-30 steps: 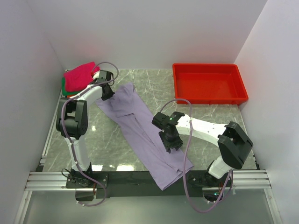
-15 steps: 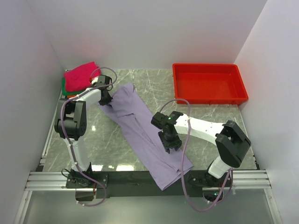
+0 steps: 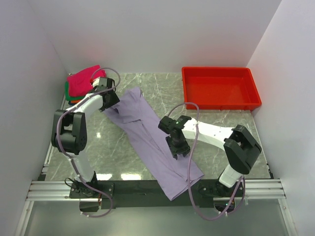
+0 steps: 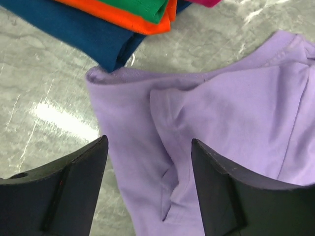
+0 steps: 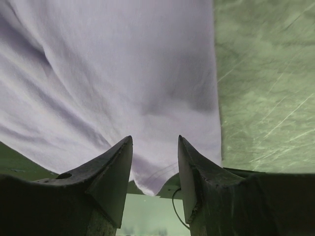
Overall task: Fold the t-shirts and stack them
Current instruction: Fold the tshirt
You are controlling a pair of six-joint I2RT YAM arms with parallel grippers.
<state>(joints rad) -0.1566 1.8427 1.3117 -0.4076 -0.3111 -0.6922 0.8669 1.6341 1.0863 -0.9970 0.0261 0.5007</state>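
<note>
The pale lavender t-shirt (image 3: 147, 132) lies stretched out diagonally on the marble table, its lower end hanging over the front edge. My left gripper (image 3: 109, 98) hovers open over the shirt's upper end near the sleeve (image 4: 221, 113), and nothing sits between its fingers (image 4: 148, 142). My right gripper (image 3: 179, 149) stands partly open just above the shirt's lower half (image 5: 123, 73), also holding nothing (image 5: 154, 138). At the back left is the stack of folded t-shirts, magenta (image 3: 83, 78) on top of green (image 3: 67, 91). The left wrist view shows its orange (image 4: 123, 17) and dark blue (image 4: 74, 29) layers.
A red plastic tray (image 3: 220, 105) stands at the back right. White walls close in the table on the left, back and right. The black rail (image 3: 133, 189) runs along the front edge under the shirt's hanging end.
My left gripper has opened and let go of the lavender shirt's upper corner, shifting slightly toward the stack. The right gripper has edged a little left and stays partly open.
</note>
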